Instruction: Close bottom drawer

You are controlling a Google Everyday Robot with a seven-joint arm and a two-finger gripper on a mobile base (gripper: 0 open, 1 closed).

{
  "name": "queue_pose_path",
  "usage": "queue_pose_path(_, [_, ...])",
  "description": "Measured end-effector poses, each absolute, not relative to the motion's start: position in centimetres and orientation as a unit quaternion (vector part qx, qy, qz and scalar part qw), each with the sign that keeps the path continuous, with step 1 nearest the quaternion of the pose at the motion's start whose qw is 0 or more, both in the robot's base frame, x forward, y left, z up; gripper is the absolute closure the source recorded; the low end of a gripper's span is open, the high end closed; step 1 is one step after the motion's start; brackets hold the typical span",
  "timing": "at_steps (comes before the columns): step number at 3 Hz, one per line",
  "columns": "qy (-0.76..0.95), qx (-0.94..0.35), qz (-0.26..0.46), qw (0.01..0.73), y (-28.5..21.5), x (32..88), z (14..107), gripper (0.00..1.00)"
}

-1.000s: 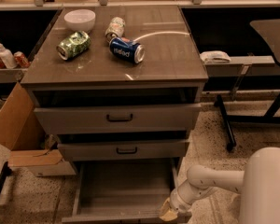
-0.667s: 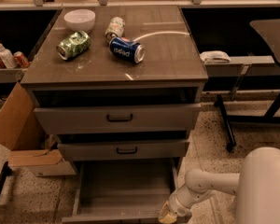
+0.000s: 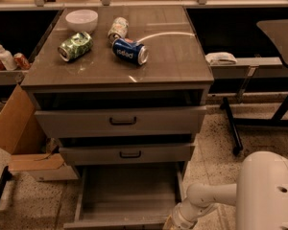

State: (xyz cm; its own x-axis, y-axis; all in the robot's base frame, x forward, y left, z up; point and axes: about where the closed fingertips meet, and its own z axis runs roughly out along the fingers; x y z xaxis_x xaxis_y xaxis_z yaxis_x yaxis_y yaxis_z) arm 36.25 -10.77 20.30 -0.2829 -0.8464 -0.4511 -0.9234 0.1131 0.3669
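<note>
3 drawers of the cabinet (image 3: 149, 66) are pulled out, each one a little more than the one above. The bottom drawer (image 3: 129, 195) is out the most, its deep inside showing and its front panel at the near edge of the view, the same as 1 second ago. The gripper (image 3: 172, 223) is at the drawer's near right corner and has sunk slightly lower and nearer than before, now partly cut by the bottom edge. Whether it grasps anything, I cannot tell. On the cabinet top lie a green can (image 3: 76, 46), a blue can (image 3: 129, 51) and a white bowl (image 3: 81, 19), all unmoved.
</note>
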Motion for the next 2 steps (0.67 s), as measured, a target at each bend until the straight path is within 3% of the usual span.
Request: queue_pose_path(2, [0.753, -0.596, 0.27, 0.064, -10.5, 34.9, 17.1, 1.0])
